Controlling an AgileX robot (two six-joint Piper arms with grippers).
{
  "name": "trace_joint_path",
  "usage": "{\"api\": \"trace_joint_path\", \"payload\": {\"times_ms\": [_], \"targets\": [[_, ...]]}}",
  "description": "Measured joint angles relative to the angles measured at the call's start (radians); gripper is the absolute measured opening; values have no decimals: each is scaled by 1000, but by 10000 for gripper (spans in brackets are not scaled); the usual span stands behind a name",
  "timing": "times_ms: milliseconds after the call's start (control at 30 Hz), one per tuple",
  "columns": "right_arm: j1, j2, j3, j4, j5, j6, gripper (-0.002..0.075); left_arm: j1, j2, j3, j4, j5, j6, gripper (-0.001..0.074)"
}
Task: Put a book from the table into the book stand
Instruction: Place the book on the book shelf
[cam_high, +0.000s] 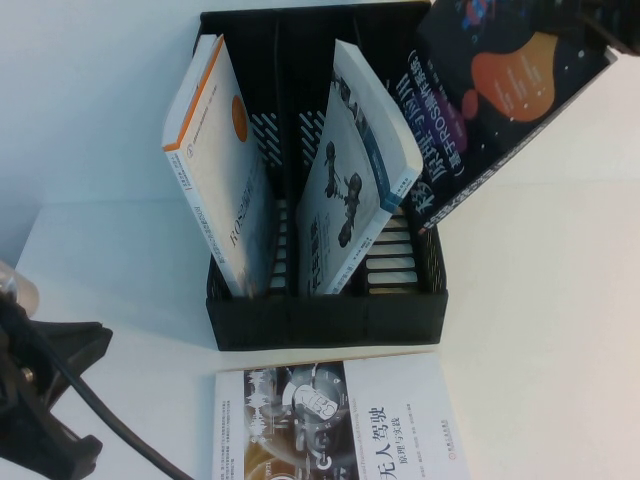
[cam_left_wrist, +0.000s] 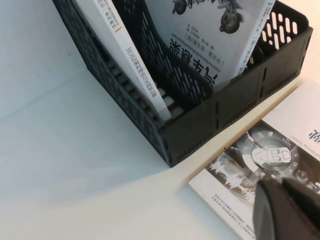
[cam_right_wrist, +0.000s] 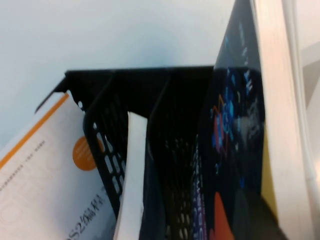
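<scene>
Book (cam_high: 510, 95) tilted over stand (cam_high: 325, 320); left pincer (cam_left_wrist: 287, 210) low, right pincer holding the book

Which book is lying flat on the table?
The white book in front of the stand. The other three are tilted up at the stand. The left claw is off to the left of it; the right claw holds the dark book.
</scene>
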Motion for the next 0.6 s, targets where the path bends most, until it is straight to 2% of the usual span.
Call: {"api": "trace_joint_path", "payload": {"times_ms": [600], "targets": [[2, 146, -8, 10, 46, -10, 176, 0, 0, 0, -2, 0, 0, -4]]}}
